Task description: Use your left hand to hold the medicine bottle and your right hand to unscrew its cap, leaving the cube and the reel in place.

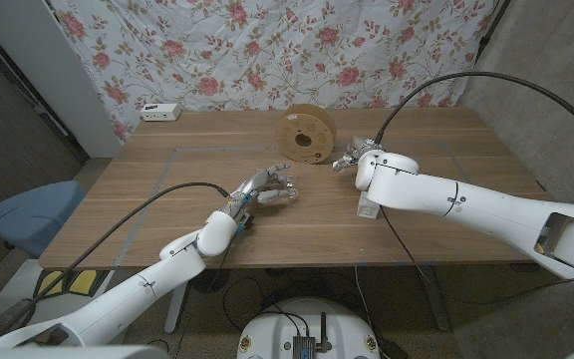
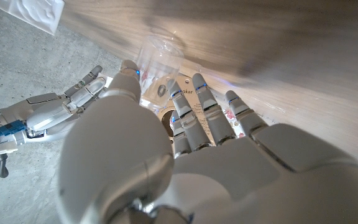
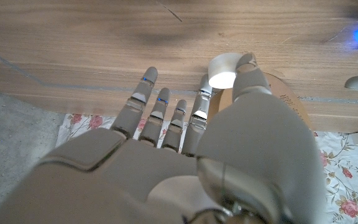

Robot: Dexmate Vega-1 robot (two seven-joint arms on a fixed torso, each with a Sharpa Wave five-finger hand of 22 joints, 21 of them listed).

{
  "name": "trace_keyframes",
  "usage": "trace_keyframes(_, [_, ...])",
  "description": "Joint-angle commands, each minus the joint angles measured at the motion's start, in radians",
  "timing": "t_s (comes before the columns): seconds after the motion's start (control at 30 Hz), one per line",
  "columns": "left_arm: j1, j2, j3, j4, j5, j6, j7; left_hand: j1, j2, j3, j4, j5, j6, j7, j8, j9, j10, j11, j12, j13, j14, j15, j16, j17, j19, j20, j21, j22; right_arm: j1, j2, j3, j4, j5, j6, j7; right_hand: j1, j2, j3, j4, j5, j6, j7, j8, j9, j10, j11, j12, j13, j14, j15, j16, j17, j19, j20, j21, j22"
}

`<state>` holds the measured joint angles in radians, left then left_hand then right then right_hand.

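Observation:
My left hand [image 1: 260,187] grips the clear medicine bottle [image 2: 160,57] near the table's middle; the cardboard reel's print shows between the fingers. My right hand [image 1: 352,160] is raised just right of the cardboard reel [image 1: 307,132] and pinches the small white cap [image 3: 222,70] between thumb and a finger, apart from the bottle. The reel [image 3: 286,93] stands on edge behind the cap. A pale see-through cube [image 1: 367,207] sits on the table, partly under my right forearm. The cube [image 2: 36,14] and my right hand [image 2: 48,111] are in the left wrist view too.
A small white device [image 1: 157,112] lies at the table's back left corner. A blue chair [image 1: 28,214] stands off the left side. A floral curtain [image 1: 267,50] hangs behind the table, and tape lines [image 1: 197,150] mark the wood.

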<state>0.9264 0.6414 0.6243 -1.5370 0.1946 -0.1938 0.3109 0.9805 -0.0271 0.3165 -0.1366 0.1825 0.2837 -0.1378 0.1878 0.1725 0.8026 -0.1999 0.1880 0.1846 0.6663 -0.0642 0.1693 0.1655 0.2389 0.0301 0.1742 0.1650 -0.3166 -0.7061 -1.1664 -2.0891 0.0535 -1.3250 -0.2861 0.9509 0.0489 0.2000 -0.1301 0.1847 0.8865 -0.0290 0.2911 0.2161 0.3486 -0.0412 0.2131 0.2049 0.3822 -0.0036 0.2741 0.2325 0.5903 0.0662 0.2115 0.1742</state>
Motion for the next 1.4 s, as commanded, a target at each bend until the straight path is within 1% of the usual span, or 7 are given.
trace_keyframes(0.03, [-0.007, 0.003, 0.007, 0.005, -0.005, 0.004, -0.010, -0.005, 0.003, -0.004, 0.000, 0.006, -0.002, -0.009, -0.007, 0.003, -0.008, 0.005, -0.002, 0.001, -0.005, -0.156, 0.003, 0.001, -0.007, 0.001, 0.007, 0.005, -0.024, 0.024, -0.012, 0.034, -0.043, 0.007, -0.007, -0.007, -0.001, -0.002, -0.002, 0.006, 0.017, -0.016, 0.006, 0.003, 0.010, 0.000, -0.002, 0.000, 0.002, -0.009, 0.004, 0.003, 0.008, 0.003, 0.002, 0.004])
trace_keyframes(0.13, [-0.005, 0.004, 0.007, 0.004, -0.009, 0.007, -0.013, -0.005, 0.002, -0.006, 0.000, 0.007, -0.005, -0.010, -0.008, 0.003, -0.014, 0.007, -0.003, 0.000, -0.009, -0.156, 0.003, 0.001, -0.008, 0.001, 0.007, 0.005, -0.018, 0.027, -0.027, 0.038, -0.054, -0.006, -0.003, -0.008, -0.001, -0.002, -0.002, 0.007, 0.020, -0.017, 0.007, 0.003, 0.010, -0.001, -0.002, 0.000, 0.002, -0.010, 0.003, 0.003, 0.009, 0.003, 0.001, 0.004])
trace_keyframes(0.43, [0.003, 0.012, 0.006, -0.011, -0.010, 0.019, -0.015, -0.009, -0.005, -0.019, 0.000, 0.008, -0.015, -0.024, -0.009, 0.003, -0.040, 0.013, -0.006, 0.000, -0.034, -0.154, 0.000, 0.000, -0.012, 0.001, 0.009, 0.005, -0.038, 0.035, -0.022, 0.039, -0.065, -0.015, -0.013, -0.014, -0.001, -0.004, 0.000, 0.007, 0.021, -0.019, 0.006, 0.003, 0.011, -0.004, -0.003, 0.001, 0.002, -0.009, 0.003, 0.002, 0.009, 0.003, 0.001, 0.004])
trace_keyframes(0.6, [0.006, 0.016, 0.006, -0.014, -0.011, 0.017, -0.016, -0.009, -0.007, -0.025, -0.001, 0.010, -0.022, -0.027, -0.009, 0.003, -0.064, 0.017, -0.010, 0.000, -0.046, -0.155, 0.000, 0.000, -0.015, 0.004, 0.009, 0.005, -0.039, 0.034, -0.026, 0.036, -0.071, -0.016, -0.013, -0.015, -0.001, -0.004, 0.000, 0.007, 0.022, -0.020, 0.006, 0.003, 0.013, -0.005, -0.002, 0.001, 0.004, -0.010, 0.003, 0.002, 0.010, 0.002, 0.001, 0.004])
trace_keyframes(0.97, [0.015, 0.023, 0.004, -0.027, -0.012, 0.030, -0.018, -0.013, -0.011, -0.035, 0.000, 0.012, -0.035, -0.034, -0.010, 0.003, -0.085, 0.021, -0.008, -0.001, -0.073, -0.155, -0.001, -0.001, -0.023, 0.008, 0.009, 0.005, -0.049, 0.035, -0.020, 0.032, -0.077, -0.016, -0.017, -0.016, -0.001, -0.003, -0.002, 0.008, 0.024, -0.022, 0.005, 0.003, 0.016, -0.006, -0.003, 0.001, 0.006, -0.012, 0.002, 0.001, 0.011, 0.001, 0.000, 0.004])
trace_keyframes(1.3, [0.017, 0.027, 0.005, -0.031, -0.017, 0.030, -0.028, -0.021, -0.020, -0.053, 0.002, 0.015, -0.061, -0.047, -0.012, 0.003, -0.136, 0.024, -0.012, -0.001, -0.104, -0.149, 0.000, -0.001, -0.041, 0.009, 0.007, 0.005, -0.054, 0.035, -0.017, 0.031, -0.079, -0.016, -0.016, -0.016, 0.000, -0.003, -0.003, 0.008, 0.026, -0.022, 0.005, 0.003, 0.017, -0.008, -0.003, 0.001, 0.005, -0.012, 0.001, 0.001, 0.011, 0.000, 0.000, 0.004])
trace_keyframes(1.4, [0.019, 0.030, 0.003, -0.036, -0.019, 0.035, -0.030, -0.028, -0.025, -0.060, 0.004, 0.016, -0.077, -0.049, -0.014, 0.003, -0.154, 0.029, -0.012, -0.001, -0.115, -0.147, 0.000, -0.001, -0.048, 0.013, 0.007, 0.005, -0.059, 0.037, -0.013, 0.038, -0.076, -0.014, -0.014, -0.019, 0.000, -0.003, -0.002, 0.008, 0.024, -0.022, 0.004, 0.003, 0.017, -0.004, -0.004, 0.001, 0.004, -0.012, 0.000, 0.001, 0.011, 0.000, -0.001, 0.004])
